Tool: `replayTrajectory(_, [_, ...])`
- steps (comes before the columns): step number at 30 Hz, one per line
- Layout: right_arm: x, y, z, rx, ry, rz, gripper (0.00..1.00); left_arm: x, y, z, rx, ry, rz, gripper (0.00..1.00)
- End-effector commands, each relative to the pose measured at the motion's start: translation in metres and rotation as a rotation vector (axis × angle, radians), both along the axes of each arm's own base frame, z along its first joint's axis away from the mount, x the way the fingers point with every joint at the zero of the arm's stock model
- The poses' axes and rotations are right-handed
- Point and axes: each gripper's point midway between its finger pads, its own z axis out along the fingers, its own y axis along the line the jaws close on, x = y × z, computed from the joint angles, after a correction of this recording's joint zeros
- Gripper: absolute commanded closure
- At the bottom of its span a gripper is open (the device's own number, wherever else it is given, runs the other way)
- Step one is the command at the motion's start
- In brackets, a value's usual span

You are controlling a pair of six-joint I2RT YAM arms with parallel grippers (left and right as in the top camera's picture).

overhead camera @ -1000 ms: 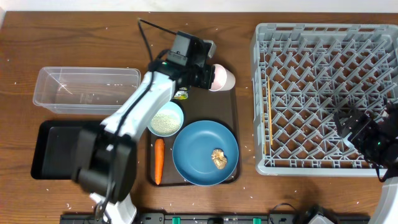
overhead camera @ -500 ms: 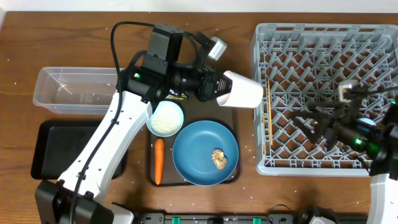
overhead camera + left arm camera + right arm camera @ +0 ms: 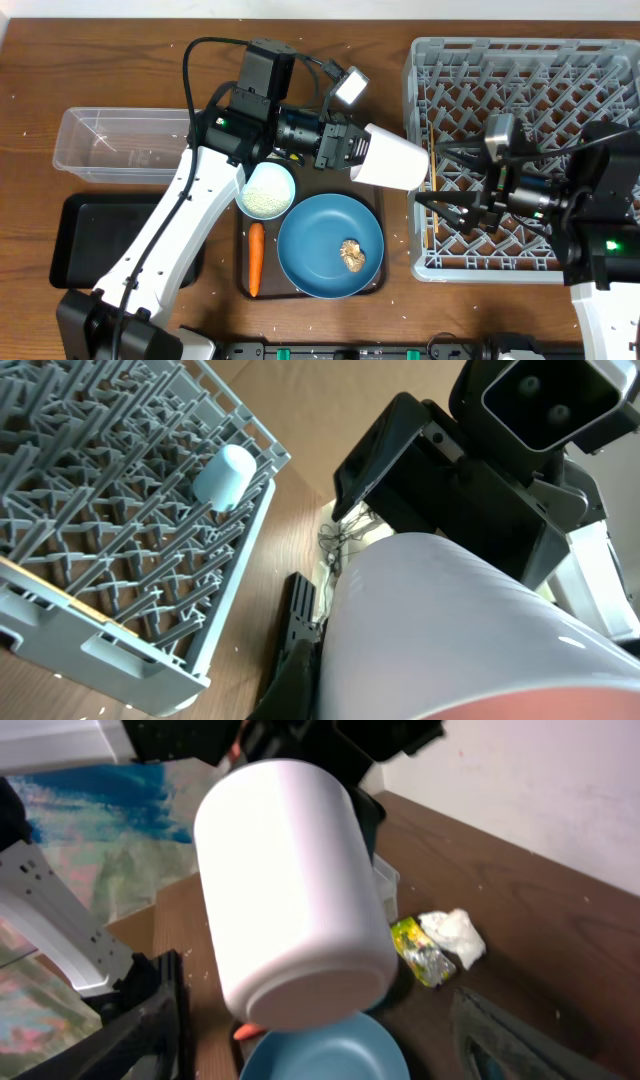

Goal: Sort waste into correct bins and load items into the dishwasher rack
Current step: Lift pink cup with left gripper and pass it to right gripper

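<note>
**Holding a cup at the rack's edge**

The grey dishwasher rack (image 3: 560, 90) fills the table's right side. The left wrist view shows a light-blue cup (image 3: 225, 475) among its pegs near one side wall. The dark-brown serving tray (image 3: 315, 185) lies left of the rack. Further left are the clear plastic tub (image 3: 130, 145) and, nearer the camera, the black tray (image 3: 80, 245).

On the serving tray, the blue plate (image 3: 320, 235) carries a brown food lump (image 3: 351, 255). Beside it sit the white bowl (image 3: 267, 190) of rice and the orange carrot (image 3: 255, 258).

The left gripper (image 3: 338, 145) pinches the pale-pink cup (image 3: 392, 160) at its mouth. The cup is held on its side in the air, between serving tray and rack, base toward the rack. The right gripper (image 3: 428, 175) faces it over the rack's left wall, fingers spread and holding nothing.

Behind the cup lie the yellow-green packet (image 3: 422, 950) and the crumpled tissue (image 3: 455, 935).
</note>
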Motion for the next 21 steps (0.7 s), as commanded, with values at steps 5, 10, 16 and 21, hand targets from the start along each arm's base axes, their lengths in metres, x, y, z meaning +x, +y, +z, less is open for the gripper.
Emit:
replayTrajectory(5, [-0.006,0.023,0.005,0.001,-0.020,0.067,0.19,-0.008,0.000,0.011,-0.035,-0.032,-0.032,0.94])
replayTrajectory(10, [0.004,0.033,-0.008,-0.034,0.013,0.053,0.33,-0.011,0.001,0.016,-0.046,-0.038,-0.040,0.94])
replayTrajectory(16, [0.004,0.036,-0.008,-0.027,0.031,0.061,0.47,-0.011,0.001,0.016,-0.046,-0.042,-0.040,0.92])
replayTrajectory(21, [0.007,0.029,-0.003,-0.049,0.022,-0.029,0.54,-0.007,0.001,0.017,-0.045,-0.068,-0.026,0.59])
